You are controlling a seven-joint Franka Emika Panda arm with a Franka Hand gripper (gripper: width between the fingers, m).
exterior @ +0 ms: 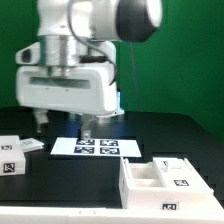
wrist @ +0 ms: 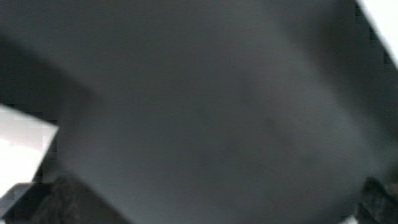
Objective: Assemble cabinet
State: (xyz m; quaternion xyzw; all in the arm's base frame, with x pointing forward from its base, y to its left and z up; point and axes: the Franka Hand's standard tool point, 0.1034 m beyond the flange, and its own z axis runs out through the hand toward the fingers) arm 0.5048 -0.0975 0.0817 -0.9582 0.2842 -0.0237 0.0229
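Note:
The cabinet box point(exterior: 150, 182) is a white plastic box with inner compartments. It stands at the front, on the exterior view's right, with a tag on its front wall. White panel parts with tags lie on the exterior view's left point(exterior: 14, 158), and a smaller one point(exterior: 36, 146) lies beside them. My gripper point(exterior: 63, 122) hangs low over the black table, in front of the marker board point(exterior: 97, 147), apart from every part. Its jaws stand wide apart and empty. The wrist view is a dark blur, with the fingers point(wrist: 18, 205) only at the corners.
A green wall stands behind the black table. No other white tagged part point(exterior: 178, 166) sits behind the cabinet box on the exterior view's right. The arm's big white hand fills the upper middle of the exterior view.

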